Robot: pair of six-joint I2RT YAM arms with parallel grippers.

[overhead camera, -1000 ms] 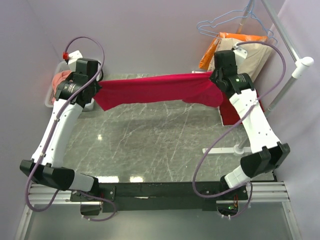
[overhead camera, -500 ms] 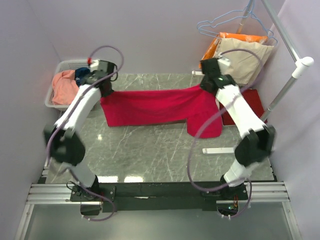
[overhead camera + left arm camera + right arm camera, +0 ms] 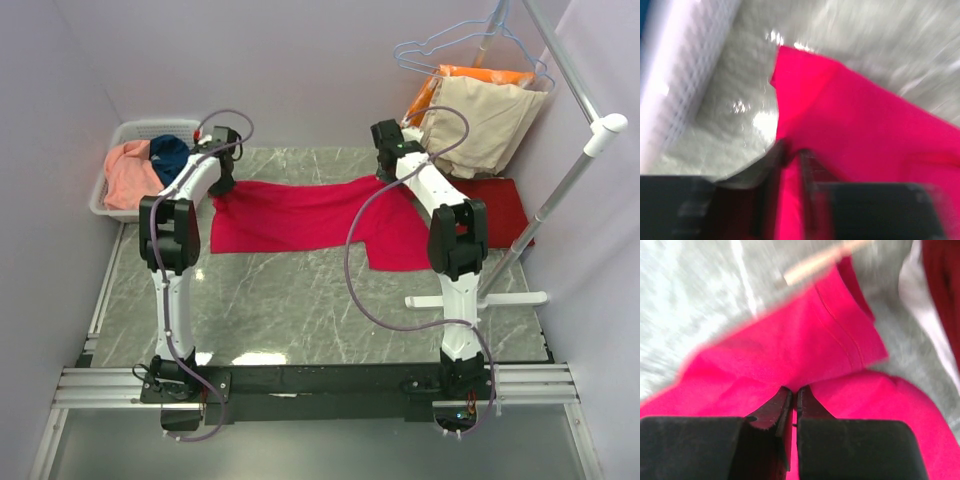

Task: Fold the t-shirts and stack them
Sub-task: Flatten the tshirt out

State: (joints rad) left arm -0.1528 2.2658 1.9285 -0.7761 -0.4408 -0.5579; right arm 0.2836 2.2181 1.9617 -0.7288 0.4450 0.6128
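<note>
A crimson t-shirt lies spread flat on the marble table, white basket at left. My left gripper sits at one corner (jaws barely parted, grip unclear), while my right gripper is clamped on its far edge, a darker red t-shirt beyond.

t-shirts: 4; basket: 1; hung garments: 2

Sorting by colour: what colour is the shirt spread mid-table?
Bright crimson t-shirt; clearest in the top view.
</note>
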